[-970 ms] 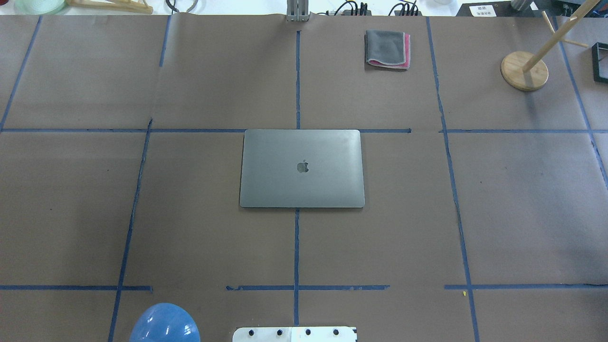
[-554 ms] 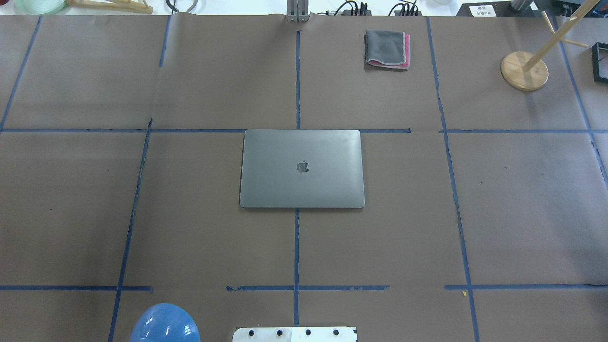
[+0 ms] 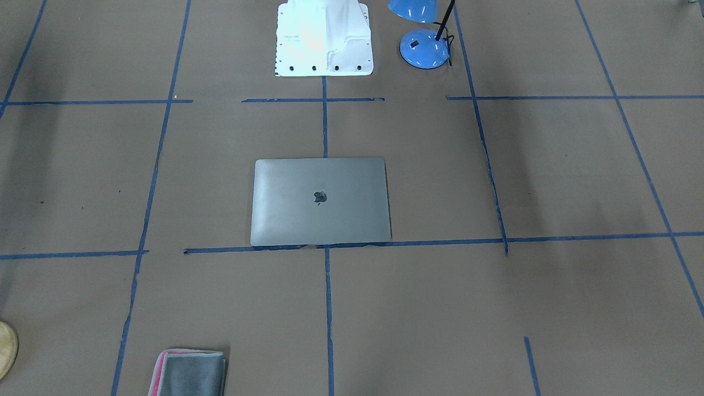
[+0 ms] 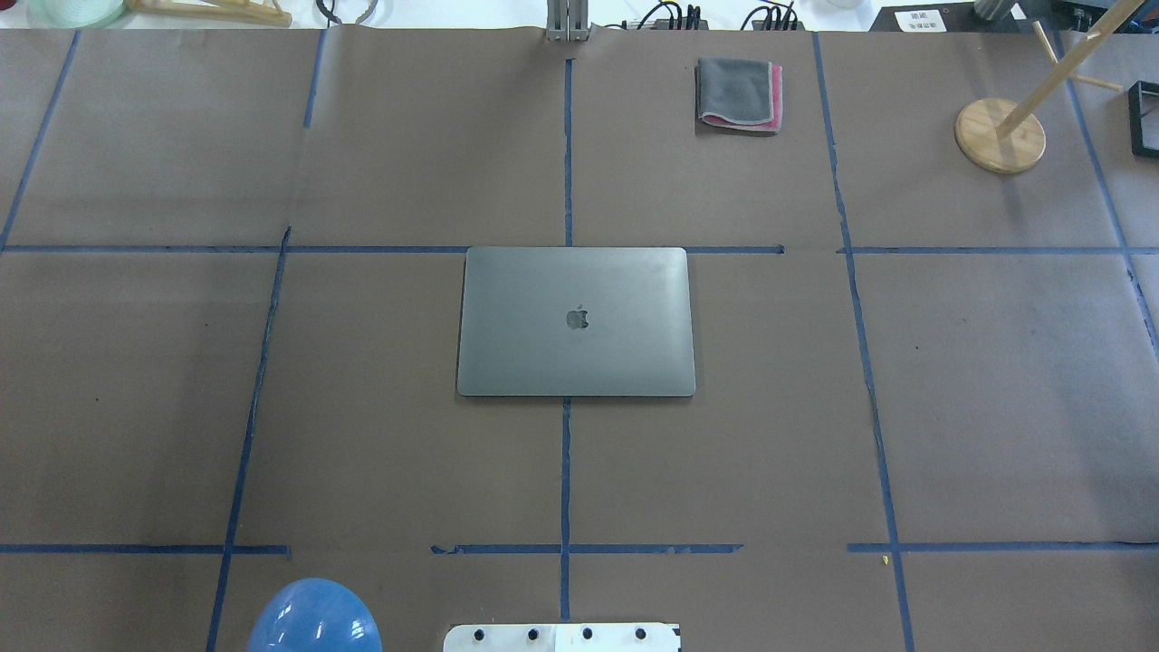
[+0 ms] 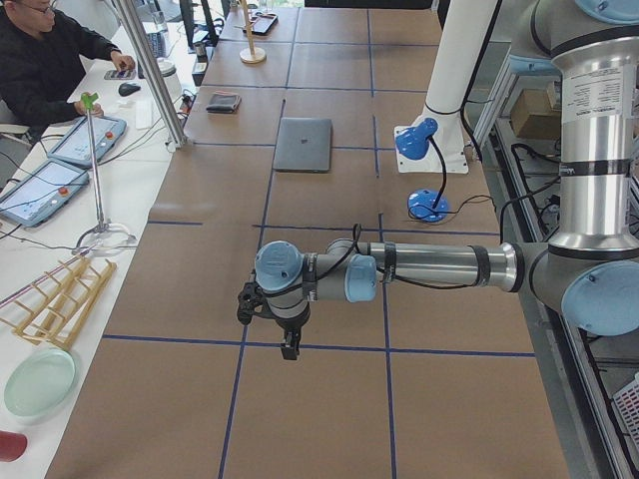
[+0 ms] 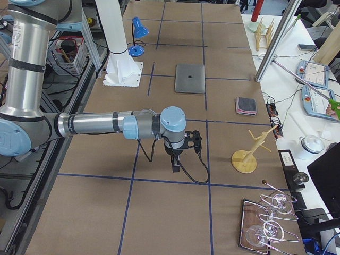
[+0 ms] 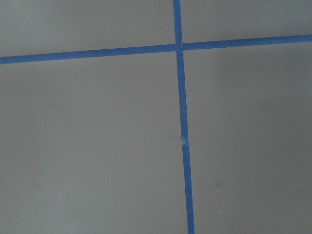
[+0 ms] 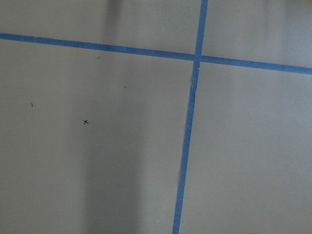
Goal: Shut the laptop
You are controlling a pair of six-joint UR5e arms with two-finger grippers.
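Note:
The laptop (image 4: 576, 344) lies flat in the middle of the table with its lid down and the apple logo facing up. It also shows in the front-facing view (image 3: 320, 220), the left view (image 5: 304, 144) and the right view (image 6: 190, 78). My left gripper (image 5: 290, 344) shows only in the left view, far from the laptop and low over bare table; I cannot tell if it is open or shut. My right gripper (image 6: 175, 164) shows only in the right view, also far from the laptop; its state cannot be told. Both wrist views show only brown paper and blue tape.
A folded grey-and-pink cloth (image 4: 738, 93) lies at the far side of the table. A wooden stand (image 4: 1000, 134) is at the far right. A blue desk lamp (image 3: 423, 47) and the white robot base (image 3: 324, 38) stand at the near edge.

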